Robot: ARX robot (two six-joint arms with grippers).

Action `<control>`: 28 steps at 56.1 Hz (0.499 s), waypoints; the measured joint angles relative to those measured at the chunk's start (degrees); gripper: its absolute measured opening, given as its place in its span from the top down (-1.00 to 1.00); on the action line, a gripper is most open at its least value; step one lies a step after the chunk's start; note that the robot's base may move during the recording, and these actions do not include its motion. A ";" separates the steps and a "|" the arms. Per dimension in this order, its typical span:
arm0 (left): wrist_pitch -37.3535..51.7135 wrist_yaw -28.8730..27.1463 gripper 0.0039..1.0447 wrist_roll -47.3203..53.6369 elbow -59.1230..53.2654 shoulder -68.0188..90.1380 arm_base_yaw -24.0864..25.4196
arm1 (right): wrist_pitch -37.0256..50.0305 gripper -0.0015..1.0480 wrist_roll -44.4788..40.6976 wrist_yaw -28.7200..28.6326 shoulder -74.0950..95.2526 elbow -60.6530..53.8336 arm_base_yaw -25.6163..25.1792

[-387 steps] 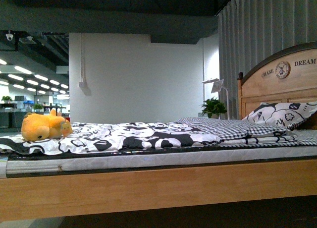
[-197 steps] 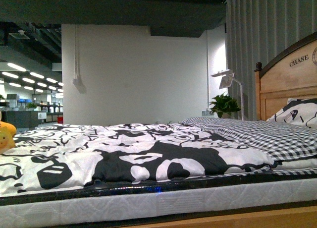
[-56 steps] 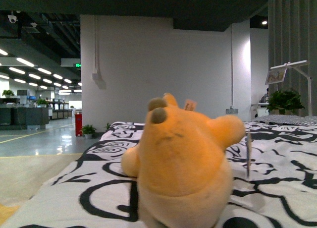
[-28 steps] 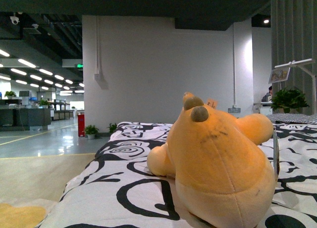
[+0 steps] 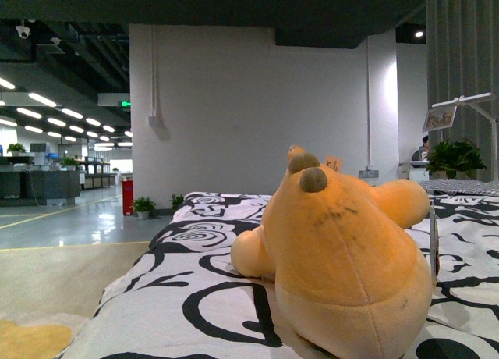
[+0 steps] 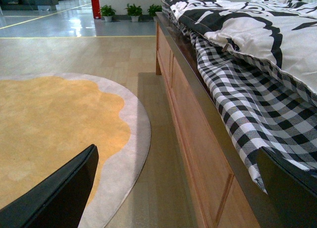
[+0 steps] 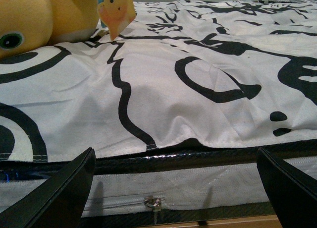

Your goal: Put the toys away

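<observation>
Plump orange-yellow plush toy point(image 5: 343, 257), brownish nubs, smudged.

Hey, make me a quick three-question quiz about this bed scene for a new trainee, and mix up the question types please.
1. True or false: the plush toy lies on the black-and-white quilt.
2. Multiple choice: what lies on the floor beside the bed frame? A) a yellow rug B) a box C) shoes
3. Fill in: the left gripper and right gripper are both ____.
Key: 1 true; 2 A; 3 open.
</observation>
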 joint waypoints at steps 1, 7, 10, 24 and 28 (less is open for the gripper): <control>0.00 -0.02 -0.88 0.00 0.00 0.00 0.00 | -0.09 -0.87 0.76 1.38 0.66 0.00 0.59; 0.00 0.00 -0.88 0.00 0.00 0.00 0.00 | 1.18 -0.87 3.39 3.48 3.32 0.44 2.43; 0.00 0.00 -0.88 0.00 0.00 0.00 0.00 | 2.71 -0.87 4.07 3.58 5.14 1.31 3.30; 0.00 0.00 -0.88 0.00 0.00 0.00 0.00 | 16.94 -0.87 4.66 4.09 18.80 5.33 6.93; 0.00 0.00 -0.88 0.00 0.00 0.00 0.00 | 21.55 -0.87 4.63 3.61 23.98 6.84 7.30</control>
